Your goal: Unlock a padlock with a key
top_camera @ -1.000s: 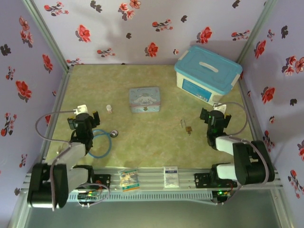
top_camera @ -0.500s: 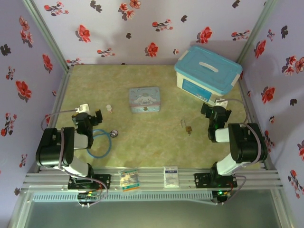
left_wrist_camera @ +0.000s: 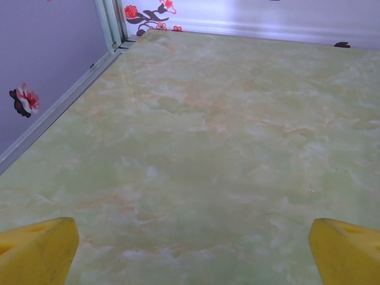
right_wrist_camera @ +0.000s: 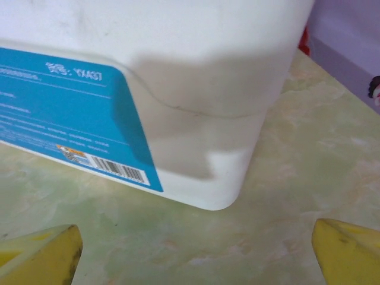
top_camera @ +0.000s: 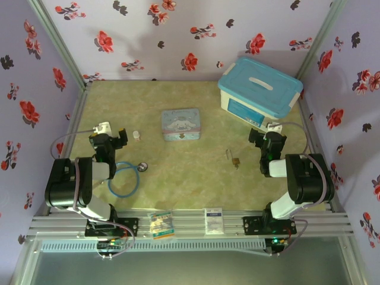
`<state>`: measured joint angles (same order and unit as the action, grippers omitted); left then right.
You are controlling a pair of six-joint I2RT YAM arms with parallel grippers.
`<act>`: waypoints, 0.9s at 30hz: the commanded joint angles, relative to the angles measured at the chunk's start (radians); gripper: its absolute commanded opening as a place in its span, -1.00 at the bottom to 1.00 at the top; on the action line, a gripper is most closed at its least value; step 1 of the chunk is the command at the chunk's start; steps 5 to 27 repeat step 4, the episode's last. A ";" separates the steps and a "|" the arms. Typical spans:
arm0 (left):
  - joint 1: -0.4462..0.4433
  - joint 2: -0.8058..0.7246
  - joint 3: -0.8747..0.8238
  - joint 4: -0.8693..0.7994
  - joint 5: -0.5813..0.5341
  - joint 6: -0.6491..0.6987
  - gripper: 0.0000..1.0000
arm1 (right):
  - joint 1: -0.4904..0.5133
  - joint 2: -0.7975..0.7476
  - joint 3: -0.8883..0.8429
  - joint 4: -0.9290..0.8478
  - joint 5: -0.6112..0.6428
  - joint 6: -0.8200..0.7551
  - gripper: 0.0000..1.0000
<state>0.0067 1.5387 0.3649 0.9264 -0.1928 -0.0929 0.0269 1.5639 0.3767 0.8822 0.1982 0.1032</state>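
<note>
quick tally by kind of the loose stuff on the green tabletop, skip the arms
containers: 2 (lidded bin, cartoon tin)
lock parts: 2 (padlock, key)
small oddments: 2 (white cylinder, disc with blue tubing)
total: 6

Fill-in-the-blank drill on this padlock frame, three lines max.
1. The right pincer faces a white box with a ___ label.
2. The left pincer is ___, not shut.
3. The padlock and key lie nearer the ___ pincer.
Missing: blue; open; right.
</note>
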 commanded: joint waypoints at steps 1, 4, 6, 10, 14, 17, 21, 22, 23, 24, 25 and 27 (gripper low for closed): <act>-0.002 0.004 0.005 0.008 0.000 0.027 0.99 | -0.021 0.003 0.032 -0.028 -0.059 -0.013 0.99; -0.001 0.003 0.005 0.008 0.000 0.028 0.99 | -0.021 -0.003 0.015 -0.003 -0.055 -0.014 0.99; -0.001 0.003 0.005 0.008 0.000 0.028 0.99 | -0.021 -0.003 0.015 -0.003 -0.055 -0.014 0.99; -0.001 0.003 0.005 0.008 0.000 0.028 0.99 | -0.021 -0.003 0.015 -0.003 -0.055 -0.014 0.99; -0.001 0.003 0.005 0.008 0.000 0.028 0.99 | -0.021 -0.003 0.015 -0.003 -0.055 -0.014 0.99; -0.001 0.003 0.005 0.008 0.000 0.028 0.99 | -0.021 -0.003 0.015 -0.003 -0.055 -0.014 0.99; -0.001 0.003 0.005 0.008 0.000 0.028 0.99 | -0.021 -0.003 0.015 -0.003 -0.055 -0.014 0.99; -0.001 0.003 0.005 0.008 0.000 0.028 0.99 | -0.021 -0.003 0.015 -0.003 -0.055 -0.014 0.99; -0.001 0.003 0.005 0.008 0.000 0.028 0.99 | -0.021 -0.003 0.015 -0.003 -0.055 -0.014 0.99; -0.001 0.003 0.005 0.008 0.000 0.028 0.99 | -0.021 -0.003 0.015 -0.003 -0.055 -0.014 0.99; -0.001 0.003 0.005 0.008 0.000 0.028 0.99 | -0.021 -0.003 0.015 -0.003 -0.055 -0.014 0.99; -0.001 0.003 0.005 0.008 0.000 0.028 0.99 | -0.021 -0.003 0.015 -0.003 -0.055 -0.014 0.99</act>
